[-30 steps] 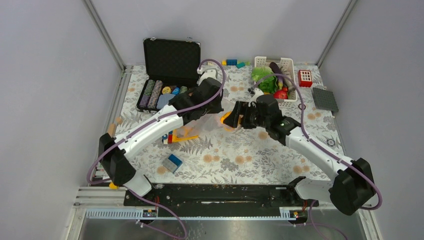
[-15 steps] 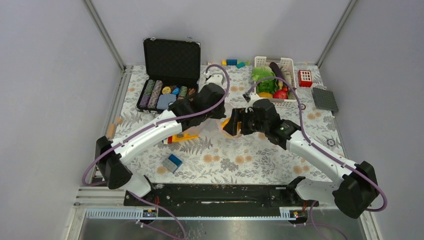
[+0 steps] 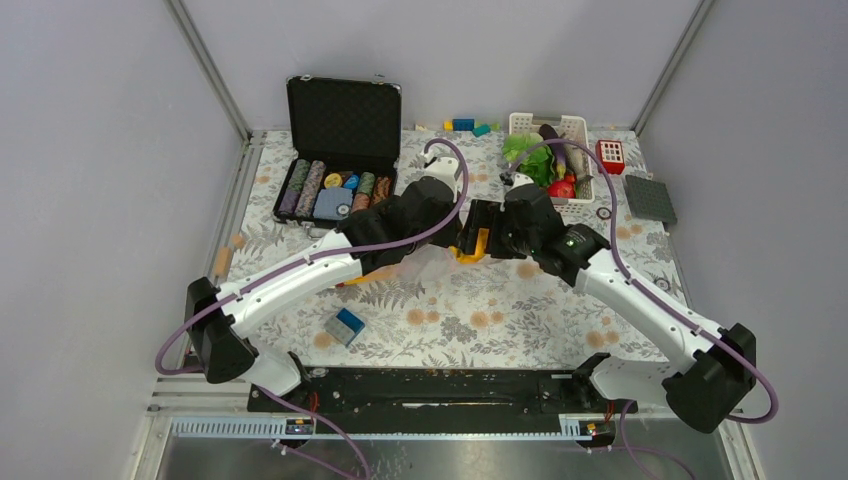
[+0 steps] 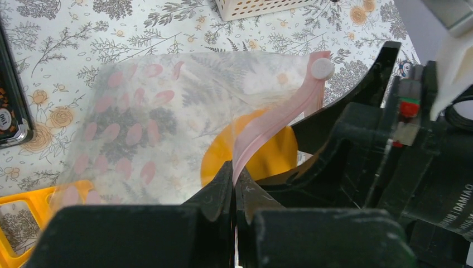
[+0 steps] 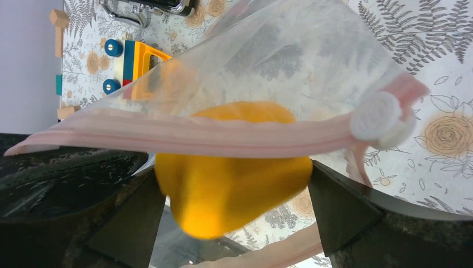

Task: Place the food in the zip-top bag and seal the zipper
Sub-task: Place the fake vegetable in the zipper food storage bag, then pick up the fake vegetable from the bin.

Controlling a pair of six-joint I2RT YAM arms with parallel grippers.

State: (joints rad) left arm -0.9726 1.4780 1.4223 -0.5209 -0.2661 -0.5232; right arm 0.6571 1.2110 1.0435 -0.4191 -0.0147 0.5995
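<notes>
Both arms have stayed near upper centre. Left fingers (image 4: 218, 188) pinch the bag (image 4: 139, 123) by its zipper strip (image 4: 268, 124); right fingers (image 5: 334, 215) sit open around the yellow food (image 5: 234, 173) at the mouth, seemingly only partway in, and sealing remains.

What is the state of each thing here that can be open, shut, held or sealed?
zip-top bag, unsealed, mouth held open
slider, at one end of the zipper strip
yellow food, not gripped, at the mouth of the bag
left gripper, shut on the bag's zipper strip
right gripper, open around the yellow food
black case, open, lid upright
</notes>
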